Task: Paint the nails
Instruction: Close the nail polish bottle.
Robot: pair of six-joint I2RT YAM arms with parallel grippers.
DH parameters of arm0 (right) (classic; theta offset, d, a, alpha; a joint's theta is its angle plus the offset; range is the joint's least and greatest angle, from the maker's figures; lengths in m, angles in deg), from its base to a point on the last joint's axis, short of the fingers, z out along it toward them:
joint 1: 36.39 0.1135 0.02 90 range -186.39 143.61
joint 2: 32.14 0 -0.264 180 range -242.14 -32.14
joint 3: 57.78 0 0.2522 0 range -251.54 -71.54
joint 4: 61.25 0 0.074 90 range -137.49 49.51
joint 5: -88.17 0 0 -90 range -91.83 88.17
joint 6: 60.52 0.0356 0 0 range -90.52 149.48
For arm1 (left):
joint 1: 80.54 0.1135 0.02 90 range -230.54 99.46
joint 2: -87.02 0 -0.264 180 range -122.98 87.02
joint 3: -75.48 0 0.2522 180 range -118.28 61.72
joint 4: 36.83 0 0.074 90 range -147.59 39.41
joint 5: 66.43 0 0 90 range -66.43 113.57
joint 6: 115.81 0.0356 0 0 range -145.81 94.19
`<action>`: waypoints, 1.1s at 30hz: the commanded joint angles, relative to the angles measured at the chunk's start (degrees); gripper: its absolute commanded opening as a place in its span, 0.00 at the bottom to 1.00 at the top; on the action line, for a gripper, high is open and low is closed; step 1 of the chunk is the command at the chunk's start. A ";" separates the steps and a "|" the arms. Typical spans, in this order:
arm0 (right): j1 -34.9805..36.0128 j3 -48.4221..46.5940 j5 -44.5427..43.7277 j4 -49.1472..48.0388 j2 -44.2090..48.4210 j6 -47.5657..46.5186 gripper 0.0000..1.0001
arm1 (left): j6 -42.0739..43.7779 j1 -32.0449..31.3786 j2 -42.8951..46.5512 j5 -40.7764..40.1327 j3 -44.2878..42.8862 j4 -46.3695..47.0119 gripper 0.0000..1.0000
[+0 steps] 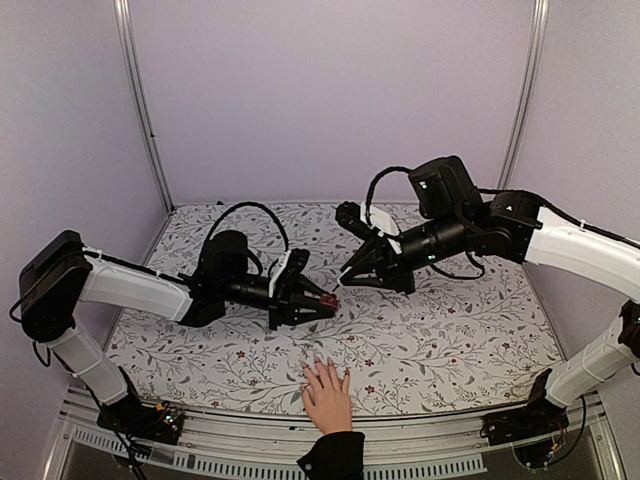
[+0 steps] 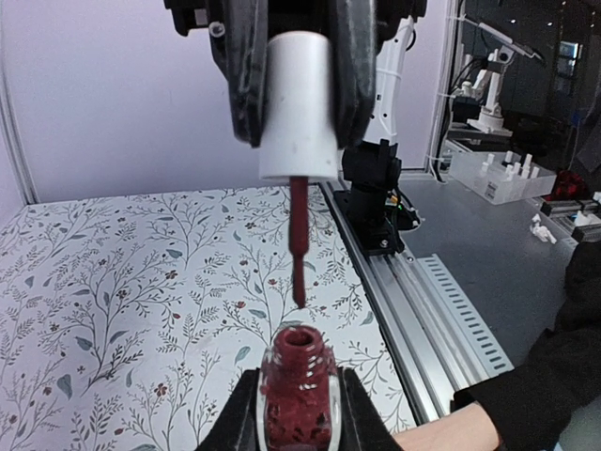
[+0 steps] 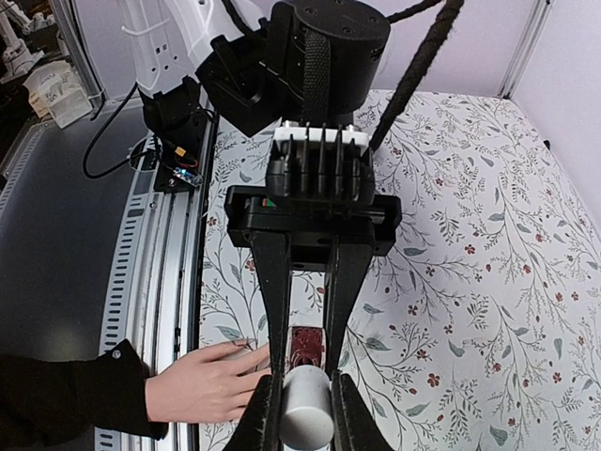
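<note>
The left claw [image 1: 318, 303] is clamping the dark-red bottle [image 2: 299, 399], the right claw [image 1: 346, 277] its white cap [image 2: 299, 103] and brush [image 2: 298, 235]; a hand [image 1: 327, 395] is lying at the bottle's six o'clock.

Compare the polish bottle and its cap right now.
The bottle is dark red, the cap white. The left hand clamps the bottle; the right hand clamps the cap. The bottle sits open below; the cap, brush attached, hangs above it. Both are gripped.
</note>
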 commanded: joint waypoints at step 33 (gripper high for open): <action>1.19 0.34 -1.25 0.76 -2.93 0.10 0.00 | 1.95 -0.77 2.41 -1.08 -1.44 -2.05 0.00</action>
